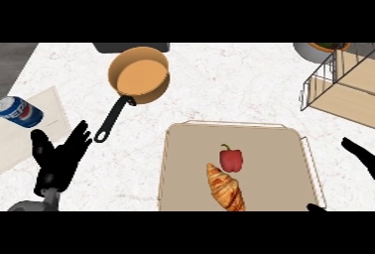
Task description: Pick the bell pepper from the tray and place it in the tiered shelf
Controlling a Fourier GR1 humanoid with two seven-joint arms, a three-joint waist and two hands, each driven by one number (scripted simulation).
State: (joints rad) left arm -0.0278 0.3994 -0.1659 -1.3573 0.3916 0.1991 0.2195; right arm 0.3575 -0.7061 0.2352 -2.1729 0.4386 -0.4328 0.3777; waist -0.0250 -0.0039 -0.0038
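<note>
A red bell pepper [231,159] with a green stem lies near the middle of the beige tray [278,149]. The tiered shelf [344,92], dark wire with wooden levels, stands at the upper right. My left hand [58,158] rests open at the lower left, fingers up, well away from the tray. Only the fingers of my right hand [361,155] show at the right edge, straight, just beyond the tray's right rim and apart from the pepper.
A croissant [226,188] lies on the tray right below the pepper. A copper frying pan [138,75] with a black handle sits at the upper left. A blue soda can [20,111] lies at the far left, and a grey bowl [319,49] stands behind the shelf.
</note>
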